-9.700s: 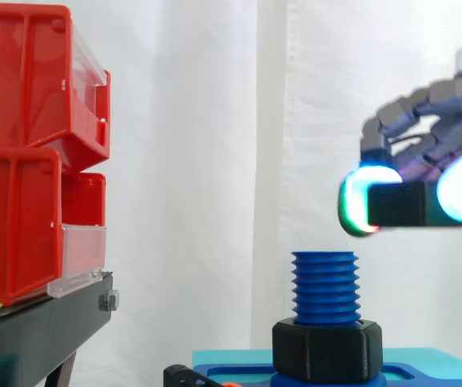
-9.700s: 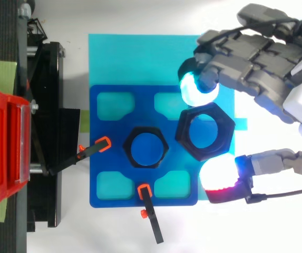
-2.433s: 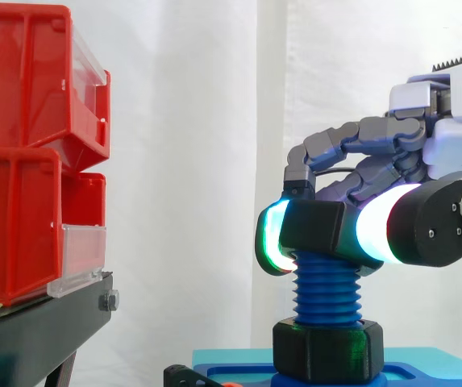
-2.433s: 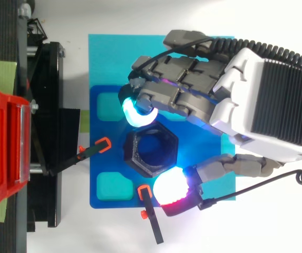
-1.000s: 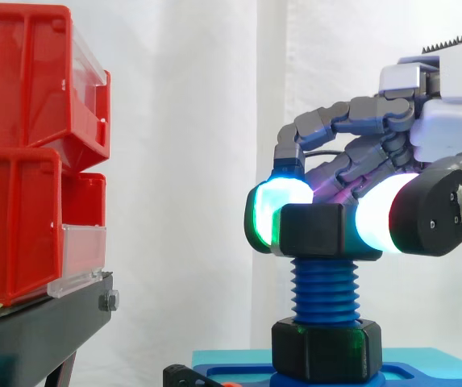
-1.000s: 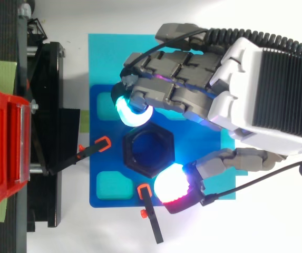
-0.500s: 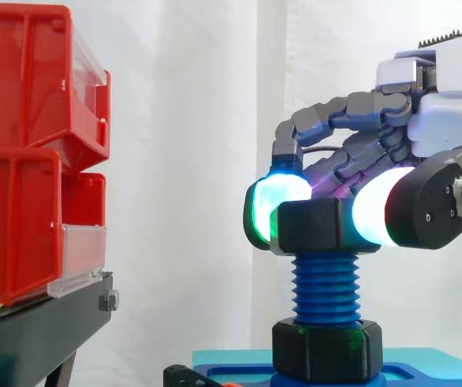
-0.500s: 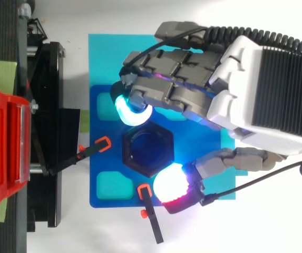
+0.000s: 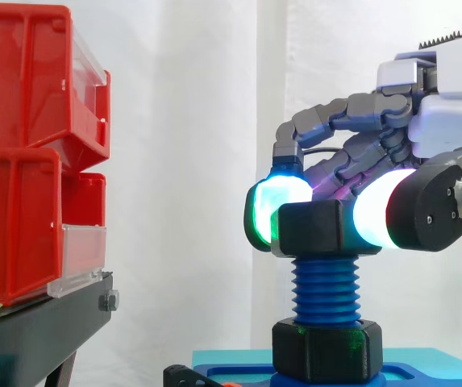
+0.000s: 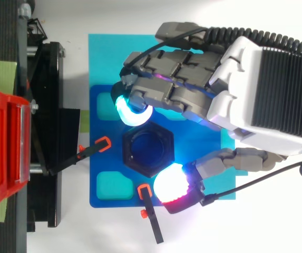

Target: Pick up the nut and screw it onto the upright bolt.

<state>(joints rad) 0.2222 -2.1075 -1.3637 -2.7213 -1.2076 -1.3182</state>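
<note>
Hand [image 10: 230, 100] is clamping black hexagonal plastic nut [image 9: 318, 228] atop upright blue threaded bolt [image 9: 325, 290]; threading is seemingly beginning, calling for level turning.

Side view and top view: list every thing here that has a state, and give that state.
nut: seated level on the bolt's top, pinched between glowing fingertips.
bolt: upright, most threads bare below the nut.
lower nut: down at the bolt's foot, on the blue base.
hand: shut on the nut.
red bins: stacked on the black stand.
</note>
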